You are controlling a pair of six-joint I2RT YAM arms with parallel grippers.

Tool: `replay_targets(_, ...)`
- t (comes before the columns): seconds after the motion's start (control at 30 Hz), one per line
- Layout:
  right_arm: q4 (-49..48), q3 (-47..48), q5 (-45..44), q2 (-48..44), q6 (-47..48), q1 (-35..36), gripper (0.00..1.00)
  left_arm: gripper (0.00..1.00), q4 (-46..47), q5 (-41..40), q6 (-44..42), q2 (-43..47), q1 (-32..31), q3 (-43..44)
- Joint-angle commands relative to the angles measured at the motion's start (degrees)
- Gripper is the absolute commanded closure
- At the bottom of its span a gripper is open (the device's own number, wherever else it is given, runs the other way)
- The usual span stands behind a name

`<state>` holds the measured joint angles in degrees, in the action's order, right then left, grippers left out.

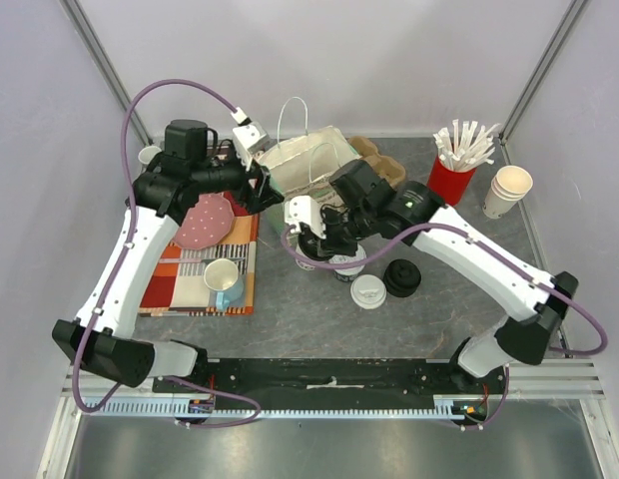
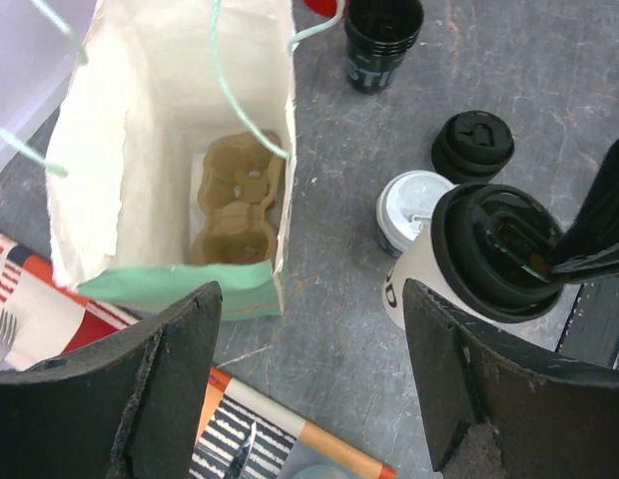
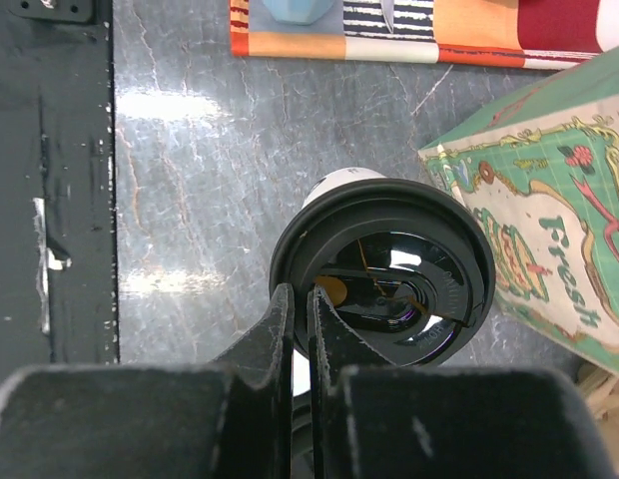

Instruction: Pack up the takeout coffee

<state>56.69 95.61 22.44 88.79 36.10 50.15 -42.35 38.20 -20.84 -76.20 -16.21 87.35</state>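
one paper bag [image 2: 130, 160], one white-lidded cup [image 2: 414, 208], one black-lidded cup [image 2: 494, 249], one loose black lid [image 2: 473, 145], one blue mug [image 1: 224, 281]

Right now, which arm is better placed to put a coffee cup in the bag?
Right. The right tool pinches the lid rim of the black-lidded cup, beside the paper bag. The left tool is open and empty near the bag's mouth, so it would have to fetch a cup first.
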Motion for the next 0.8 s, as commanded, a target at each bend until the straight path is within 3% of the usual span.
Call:
replay_targets(0.0,4.22,3.17,0.86,-5.82,-5.32,0.3,1.0,0.2,0.34,1.01,1.06,-2.89,-1.55,4.84)
replay_targets(0.1,6.94,3.88,-1.69,-9.06,-8.31,0.3,1.0,0.19,0.16,-0.58,0.37,-5.79,-1.55,8.27)
replay_targets(0.27,8.79,4.75,-8.71,-13.38,-14.38,-0.23,1.0,0.18,-8.01,-1.54,-5.08,-12.64,-5.67,15.47)
replay_targets(0.6,14.15,7.92,-14.35,-16.37,-16.94,-8.91,1.0,0.18,-11.08,-7.96,-15.27,-18.44,-7.7,16.09)
replay_targets(0.77,15.03,9.41,-14.79,-16.11,-15.27,-14.63,1.0,0.25,-12.15,-10.33,-17.48,-20.39,-8.67,16.27)
